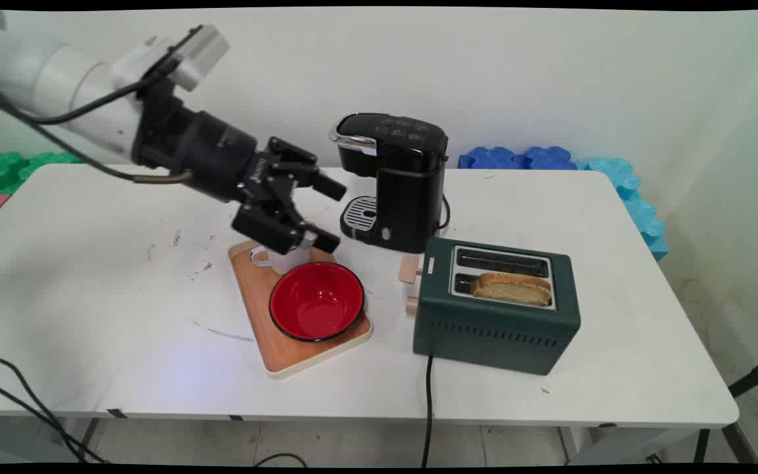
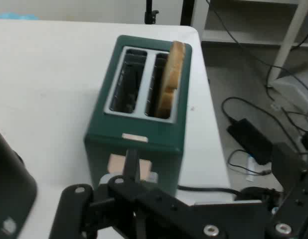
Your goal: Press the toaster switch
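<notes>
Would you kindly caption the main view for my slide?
Open gripper above a white mug and red bowl, beside coffee maker and toaster.

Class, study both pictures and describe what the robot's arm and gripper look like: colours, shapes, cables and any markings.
The arm is made of thick, rounded white links, with a pale grey box-shaped module mounted near the wrist. Black cables run along it. The wrist section is a black cylinder with small pale lettering, too small to read. The gripper is black, with two fingers on jointed linkage bars; the hand view shows silver pivot screws in that linkage.
</notes>
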